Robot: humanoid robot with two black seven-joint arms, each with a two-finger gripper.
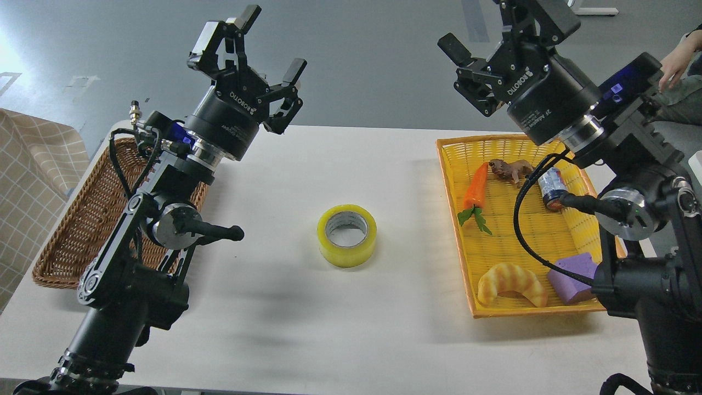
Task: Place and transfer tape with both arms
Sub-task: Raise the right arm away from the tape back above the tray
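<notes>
The tape [347,235], a yellow translucent roll with a grey-white core, lies flat on the white table [329,329] near its middle, touched by neither gripper. My left gripper [272,41] is open and empty. It is raised high, up and to the left of the tape, pointing away from me. My right gripper [481,26] is open and empty. It is raised high above the far left corner of the yellow basket [452,181], and its upper finger is partly cut off by the top edge.
A brown wicker basket [71,241] sits at the table's left edge behind my left arm. The yellow basket holds a carrot [476,186], a croissant toy [511,281], a purple block [570,274], a can [550,186] and a brown toy [510,169]. A seated person [677,60] is at the far right.
</notes>
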